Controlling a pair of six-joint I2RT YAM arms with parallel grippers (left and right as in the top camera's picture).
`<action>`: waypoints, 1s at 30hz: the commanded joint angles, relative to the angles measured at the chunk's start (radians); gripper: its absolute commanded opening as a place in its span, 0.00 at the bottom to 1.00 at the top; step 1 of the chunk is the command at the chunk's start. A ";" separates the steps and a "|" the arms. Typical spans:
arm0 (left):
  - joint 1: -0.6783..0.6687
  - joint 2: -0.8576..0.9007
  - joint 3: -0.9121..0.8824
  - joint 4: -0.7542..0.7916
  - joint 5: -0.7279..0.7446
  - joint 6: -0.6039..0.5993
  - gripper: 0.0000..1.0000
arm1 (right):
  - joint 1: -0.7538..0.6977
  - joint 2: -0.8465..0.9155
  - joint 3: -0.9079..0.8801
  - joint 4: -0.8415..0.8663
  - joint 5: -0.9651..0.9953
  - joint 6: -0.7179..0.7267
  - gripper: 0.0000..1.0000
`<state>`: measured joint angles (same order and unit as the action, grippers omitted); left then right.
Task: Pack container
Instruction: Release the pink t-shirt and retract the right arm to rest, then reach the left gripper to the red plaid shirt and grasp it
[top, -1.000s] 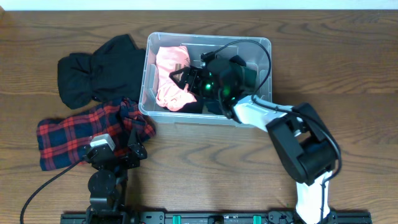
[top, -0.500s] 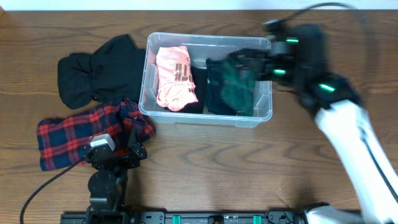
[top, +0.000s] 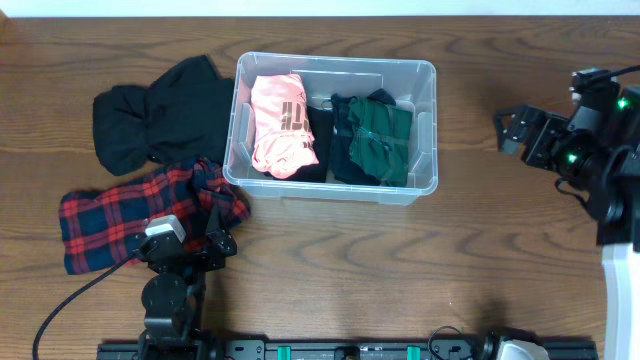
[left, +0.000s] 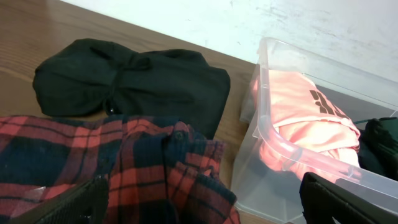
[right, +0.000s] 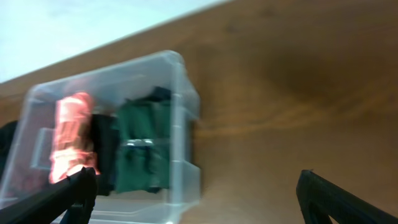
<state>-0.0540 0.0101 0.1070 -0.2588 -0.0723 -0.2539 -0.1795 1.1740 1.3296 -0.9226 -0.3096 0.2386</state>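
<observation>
My left gripper (top: 188, 243): well above near edge of red-and-blue checked shirt (top: 130, 215), jaws spread wide, nothing in them. My right gripper (top: 520, 135): out to right of box, well apart from it, jaws spread wide, empty too.

On brown wood table (top: 400, 280), toward far side, sits big clear plastic box with rounded corners (top: 340, 193). Inside box: folded pink shirt (top: 280, 125) at left, black cloth piece (top: 322, 140) in middle, dark green cloth (top: 382, 140) at right. Left of box, on table: floppy black top (top: 160, 115). Checked shirt lies nearer me, just beside box's near left corner.
</observation>
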 joint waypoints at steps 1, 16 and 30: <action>0.005 -0.006 -0.025 -0.009 0.021 0.009 0.98 | -0.045 0.048 0.002 -0.017 0.015 -0.023 0.99; 0.005 0.307 0.472 -0.369 0.000 0.009 0.98 | -0.056 0.145 0.002 -0.047 0.014 -0.023 0.99; 0.179 0.776 1.001 -0.711 -0.051 -0.140 0.98 | -0.056 0.145 0.002 -0.047 0.014 -0.023 0.99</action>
<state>0.0502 0.7425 1.0588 -0.9466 -0.0849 -0.3153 -0.2298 1.3178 1.3285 -0.9688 -0.2947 0.2260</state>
